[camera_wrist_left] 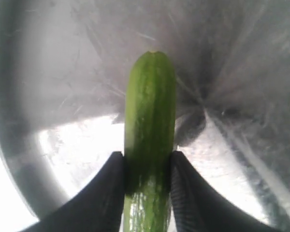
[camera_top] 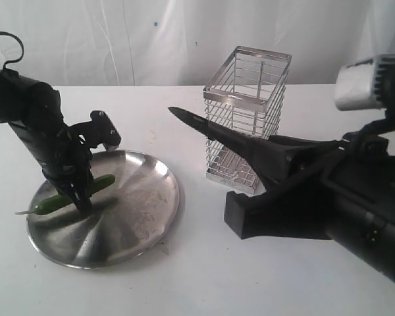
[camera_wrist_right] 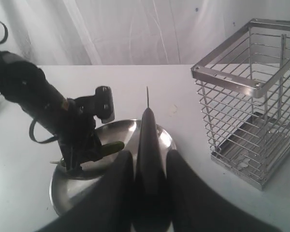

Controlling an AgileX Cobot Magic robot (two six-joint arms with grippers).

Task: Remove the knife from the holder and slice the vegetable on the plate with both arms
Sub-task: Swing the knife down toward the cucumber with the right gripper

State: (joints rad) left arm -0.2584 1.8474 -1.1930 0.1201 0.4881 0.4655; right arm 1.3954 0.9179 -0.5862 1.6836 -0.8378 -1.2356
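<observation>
Left — vegetable [camera_top: 103,183] on plate [camera_top: 139,205]; right, holder [camera_top: 247,112]; knife [camera_top: 216,131] before it.

**Three cameras, one table**

The exterior camera stands back, looking down across the white table [camera_top: 197,270], with the round shiny steel plate [camera_top: 138,197] on its left and the tall steel-wire basket [camera_top: 245,99] on its right. The left wrist camera is pressed in close, staring onto the plate [camera_wrist_left: 63,72] and the slender green cucumber [camera_wrist_left: 150,116]. The right wrist camera hangs farther off, sighting along the slim black knife [camera_wrist_right: 148,145], and shares plate [camera_wrist_right: 130,130], basket [camera_wrist_right: 227,79] and black left arm [camera_wrist_right: 34,92] with the exterior view.
</observation>
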